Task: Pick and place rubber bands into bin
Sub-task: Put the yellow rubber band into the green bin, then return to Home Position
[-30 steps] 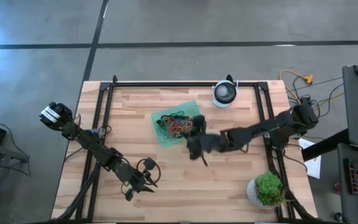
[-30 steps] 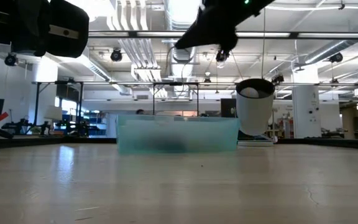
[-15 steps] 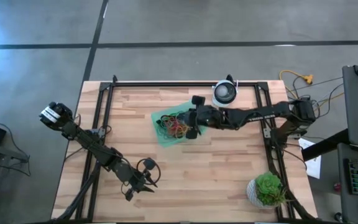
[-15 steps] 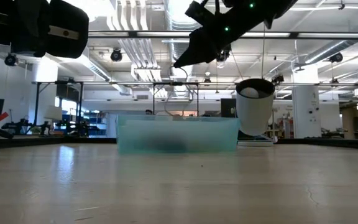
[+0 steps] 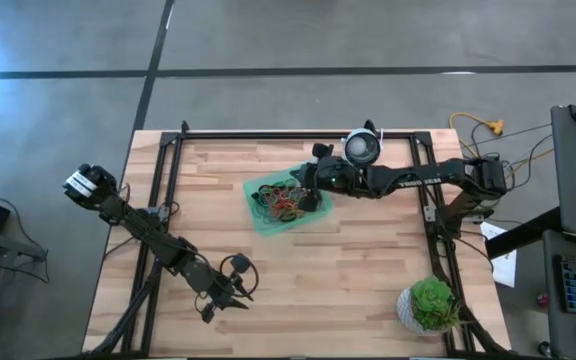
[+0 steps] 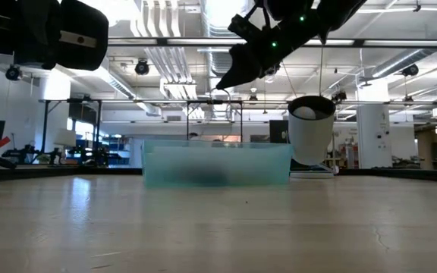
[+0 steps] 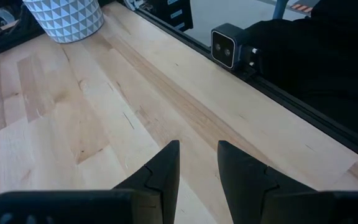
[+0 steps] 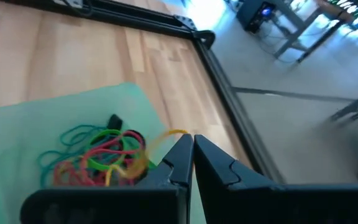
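Your wooden table [image 5: 368,280] fills the middle of the high view, framed by black rails. Your right arm stretches from the table's right edge across the far half, and the right gripper [image 5: 306,190] hangs over the right part of the bin [image 5: 253,190], raised above it in the low view. Its fingers [image 8: 178,163] are pressed together, and a thin yellow-orange rubber band [image 8: 166,138] arches out from between their tips, so you are pinching that band above the tray. Your left arm waits at the near left corner of the table, its left gripper [image 5: 240,287] low over bare wood with its two fingers [image 7: 166,168] slightly parted and nothing between them.

The bin, a translucent green tray, sits in the far middle of the table. Inside it lies the heap of rubber bands [image 5: 280,200]: red, orange, yellow, green and black loops tangled together. A round white device [image 5: 362,149] stands at the far edge, just right of the tray. A green plant [image 5: 430,303] in a patterned white pot stands at the near right corner.
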You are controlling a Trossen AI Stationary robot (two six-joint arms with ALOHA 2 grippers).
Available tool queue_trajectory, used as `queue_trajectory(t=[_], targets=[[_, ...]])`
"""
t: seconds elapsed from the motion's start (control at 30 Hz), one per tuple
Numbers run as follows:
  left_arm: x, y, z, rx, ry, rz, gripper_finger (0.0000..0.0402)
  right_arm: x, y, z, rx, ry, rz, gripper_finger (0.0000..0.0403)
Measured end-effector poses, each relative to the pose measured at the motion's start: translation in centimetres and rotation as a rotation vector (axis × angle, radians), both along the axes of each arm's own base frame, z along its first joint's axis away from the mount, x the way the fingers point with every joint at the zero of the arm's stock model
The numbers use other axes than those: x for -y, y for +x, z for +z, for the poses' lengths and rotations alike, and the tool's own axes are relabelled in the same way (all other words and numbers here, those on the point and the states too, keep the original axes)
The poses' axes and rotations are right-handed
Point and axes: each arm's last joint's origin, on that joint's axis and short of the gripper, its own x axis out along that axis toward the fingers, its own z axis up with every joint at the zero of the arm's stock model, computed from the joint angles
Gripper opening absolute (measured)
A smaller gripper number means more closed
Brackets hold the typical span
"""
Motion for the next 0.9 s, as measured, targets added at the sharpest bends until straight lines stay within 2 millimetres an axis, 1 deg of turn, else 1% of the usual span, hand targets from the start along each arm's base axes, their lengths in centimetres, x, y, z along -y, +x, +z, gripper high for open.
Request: queue_trajectory(t=[0.1, 0.2, 0.3, 0.47, 0.63, 0.77, 0.83, 0.9], targets=[[0.0, 0.0, 0.0, 0.001, 0.000, 0.000, 0.0093, 0.3, 0.1, -0.2, 0.017, 0.059, 0.019, 0.0009], [0.0, 0.1, 0.2, 0.016, -0.011, 0.000, 0.0093, 0.5, 0.0, -0.4, 0.029, 0.108, 0.002, 0.0009], [0.1, 0.2, 0.5, 0.045, -0.034, 0.001, 0.0093, 0.5, -0.2, -0.8, 0.028, 0.147, 0.009, 0.0018], [0.2, 0.4, 0.9, 0.058, -0.044, 0.001, 0.0093, 0.9, -0.3, -1.2, 0.038, 0.220, 0.032, 0.0062], [0.2, 0.4, 0.9, 0.058, -0.043, 0.002, 0.0093, 1.0, -0.4, -1.4, 0.020, 0.173, 0.056, 0.0116], [0.1, 0.3, 1.3, 0.106, 0.007, 0.005, 0.0093, 0.6, -0.6, -1.6, -0.004, 0.201, 0.051, 0.0140], [-0.3, 0.5, 2.1, 0.166, 0.045, 0.094, 0.0093, 0.0, -0.9, -1.6, -0.051, 0.175, 0.082, 0.0145], [-1.1, 0.5, 3.1, 0.238, 0.110, 0.256, 0.0093, -0.8, -1.0, -1.4, -0.072, 0.138, 0.126, 0.0148]])
